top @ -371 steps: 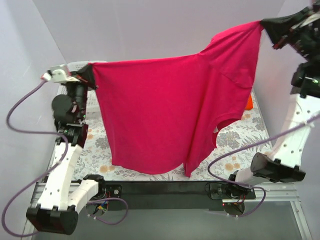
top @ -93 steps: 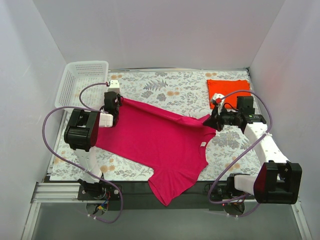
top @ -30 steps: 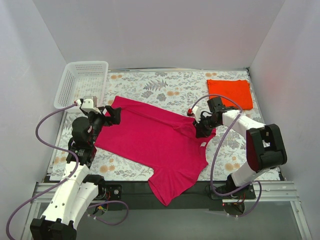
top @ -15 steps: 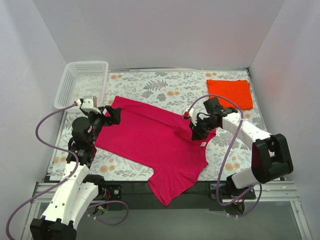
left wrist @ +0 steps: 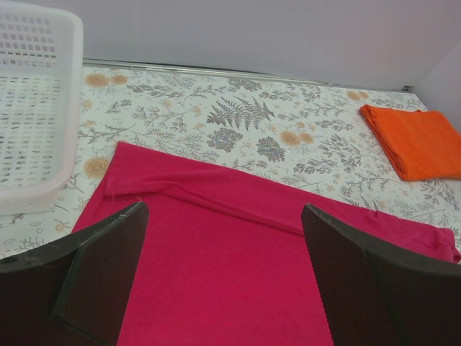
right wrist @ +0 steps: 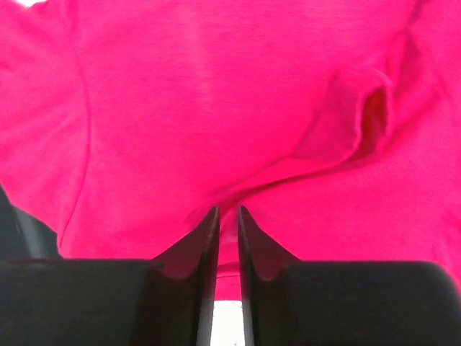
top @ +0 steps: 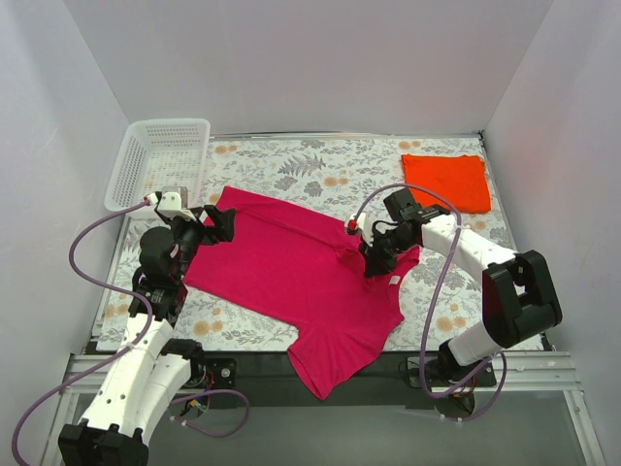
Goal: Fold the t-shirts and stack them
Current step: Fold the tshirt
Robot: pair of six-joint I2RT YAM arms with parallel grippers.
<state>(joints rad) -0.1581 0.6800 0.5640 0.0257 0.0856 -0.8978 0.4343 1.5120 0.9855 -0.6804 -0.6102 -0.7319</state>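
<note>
The magenta-pink t-shirt point(top: 291, 272) lies spread askew on the flowered table, its white neck label point(top: 395, 281) at the right edge. Folded flat at the back right is the orange-red t-shirt point(top: 446, 182), also in the left wrist view point(left wrist: 418, 140). My left gripper point(top: 221, 225) hovers open over the pink shirt's left corner point(left wrist: 230, 274), its fingers point(left wrist: 101, 267) wide apart and holding nothing. Down on the shirt near its collar, my right gripper point(top: 372, 262) has its jaws nearly together point(right wrist: 227, 210) with nothing pinched between them.
A white lattice basket point(top: 160, 160) stands at the back left corner, close to the left arm point(left wrist: 29, 108). The pink shirt's lower part hangs over the table's near edge point(top: 320, 374). Walls close the table in at the back and on both sides.
My right gripper has come down, left and nearer, over the pink shirt's collar area. The left arm has come down and opened its gripper.
</note>
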